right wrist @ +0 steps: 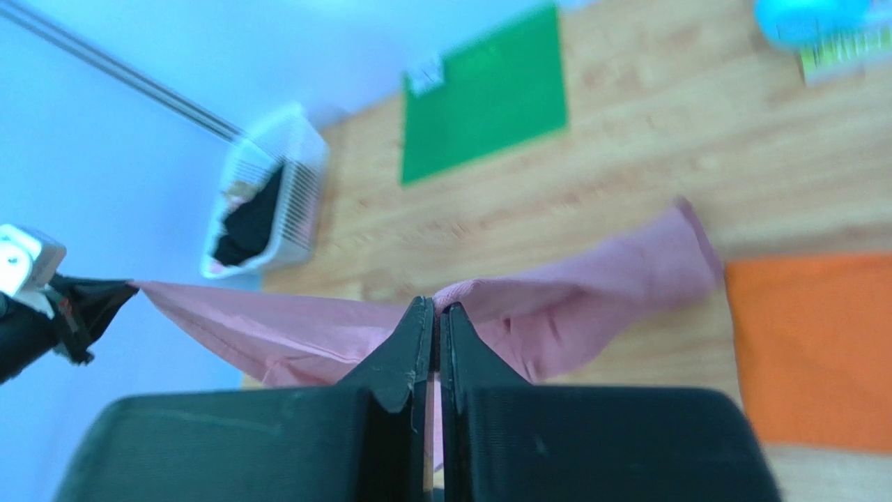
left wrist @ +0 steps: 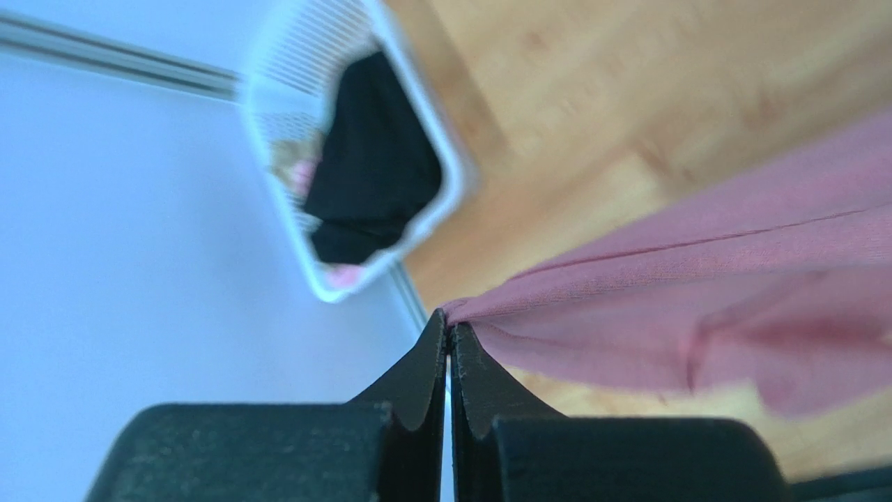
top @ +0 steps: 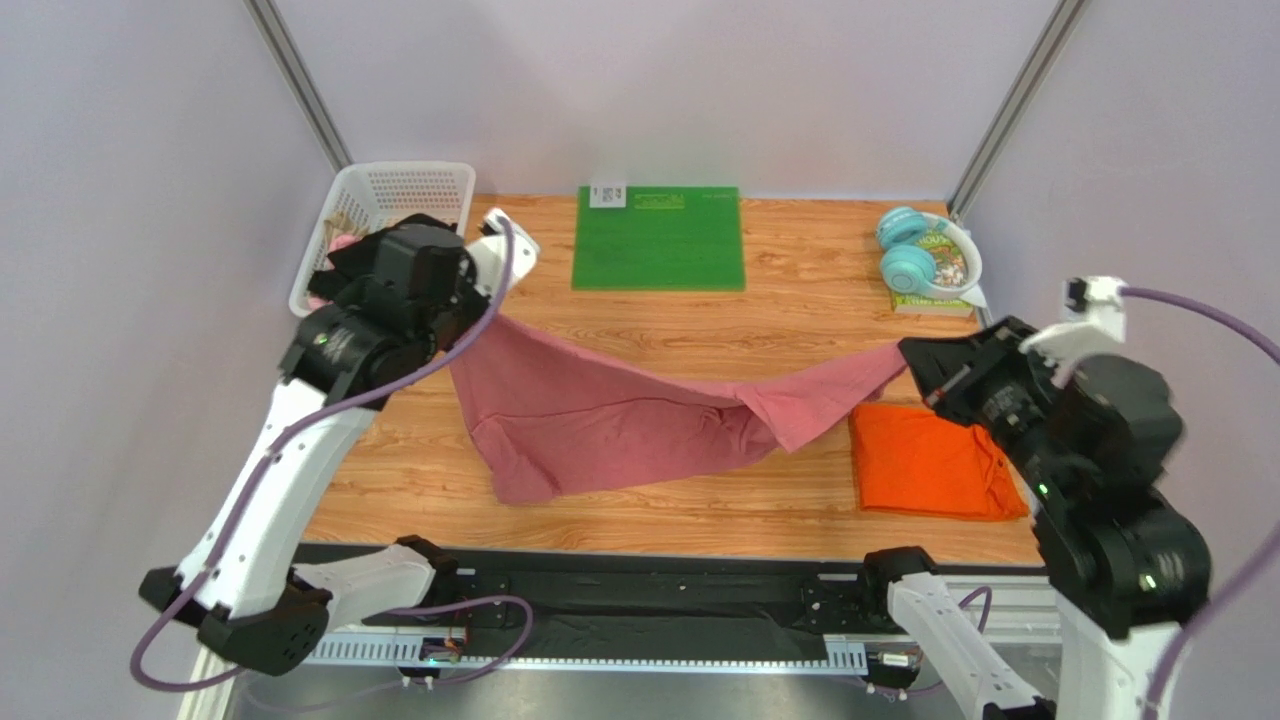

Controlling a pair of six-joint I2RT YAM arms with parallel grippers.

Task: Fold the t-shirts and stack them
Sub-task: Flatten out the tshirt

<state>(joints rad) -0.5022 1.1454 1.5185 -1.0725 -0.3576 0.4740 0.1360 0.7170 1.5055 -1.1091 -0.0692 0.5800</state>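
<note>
Pink shirt (top: 601,420) strung across table (top: 812,323) middle, sagging between arms. Left gripper (left wrist: 448,326) clamped on one end near left edge; right gripper (right wrist: 436,305) pinching other end. Orange shirt (top: 929,462) lies flat by right edge.

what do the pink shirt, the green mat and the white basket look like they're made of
The pink t-shirt looks like thin, soft cloth, matte: it sags and creases where it hangs. The green mat is a flat, stiff-looking matte sheet, perhaps plastic or rubber. The white basket seems moulded plastic, from its slotted lattice walls.
</note>
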